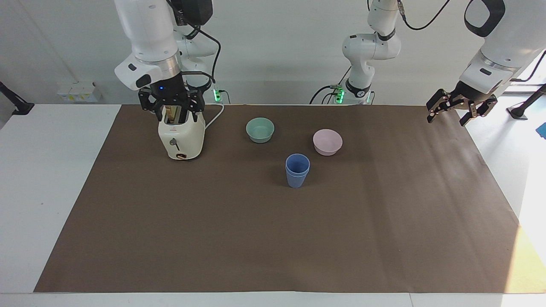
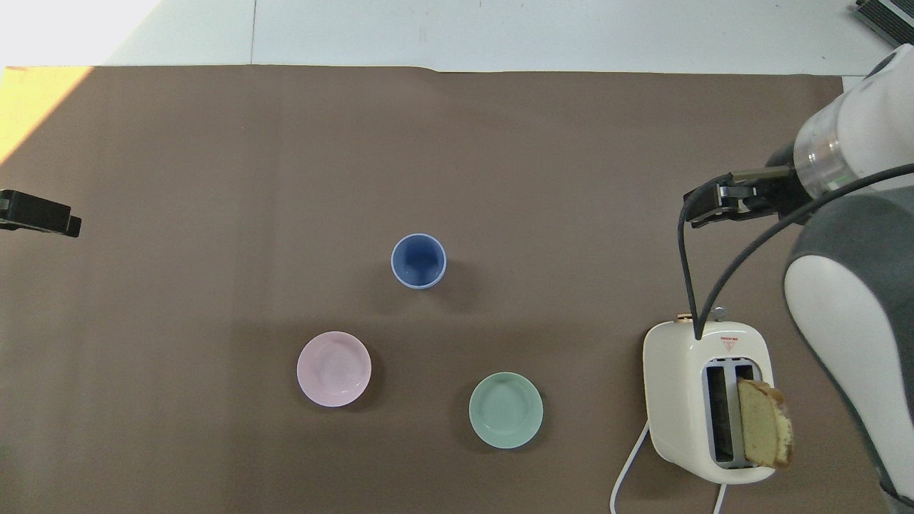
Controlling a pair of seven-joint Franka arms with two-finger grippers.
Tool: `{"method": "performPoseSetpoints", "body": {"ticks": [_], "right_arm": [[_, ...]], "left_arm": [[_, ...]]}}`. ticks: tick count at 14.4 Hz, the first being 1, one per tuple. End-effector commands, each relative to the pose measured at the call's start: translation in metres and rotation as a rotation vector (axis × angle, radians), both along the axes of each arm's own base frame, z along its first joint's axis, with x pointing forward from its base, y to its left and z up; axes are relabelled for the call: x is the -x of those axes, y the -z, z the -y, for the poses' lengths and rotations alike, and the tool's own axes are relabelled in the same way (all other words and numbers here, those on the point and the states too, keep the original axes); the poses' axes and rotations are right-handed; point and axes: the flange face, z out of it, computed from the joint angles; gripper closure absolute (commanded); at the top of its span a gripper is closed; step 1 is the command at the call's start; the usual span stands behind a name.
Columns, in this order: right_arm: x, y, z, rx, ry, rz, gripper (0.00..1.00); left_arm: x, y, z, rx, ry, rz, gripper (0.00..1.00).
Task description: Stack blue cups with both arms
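The blue cups (image 1: 297,170) are seen nested one inside the other, upright on the bench (image 1: 273,238), near the pink bowl (image 1: 327,141) and teal bowl (image 1: 260,129), farther from the robots than both. The right gripper (image 1: 171,104) is held raised in front of the toaster (image 1: 181,136), on the side away from the robots, wrist pointing straight down, jaws spread and empty. The left gripper (image 1: 460,108) is held up over the bench edge at the left arm's end, jaws apart, nothing gripped; that arm waits.
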Motion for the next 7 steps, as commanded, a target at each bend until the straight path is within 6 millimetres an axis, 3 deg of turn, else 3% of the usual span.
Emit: {"method": "performPoseSetpoints", "body": {"ticks": [1, 2, 5, 7], "right_arm": [[-0.002, -0.001, 0.030, -0.049, -0.004, -0.001, 0.00], [0.001, -0.004, 0.032, -0.046, -0.006, 0.016, 0.00], [0.012, 0.021, 0.042, -0.038, -0.029, 0.024, 0.00], [0.011, 0.020, 0.042, -0.039, -0.031, 0.029, 0.00]], "left_arm": [[-0.001, -0.003, 0.001, -0.004, -0.007, -0.001, 0.00], [-0.001, -0.003, 0.001, -0.004, -0.006, 0.001, 0.00], [-0.001, -0.003, 0.001, -0.004, -0.004, 0.001, 0.00], [-0.001, -0.003, -0.001, -0.005, -0.007, 0.003, 0.00]]}}
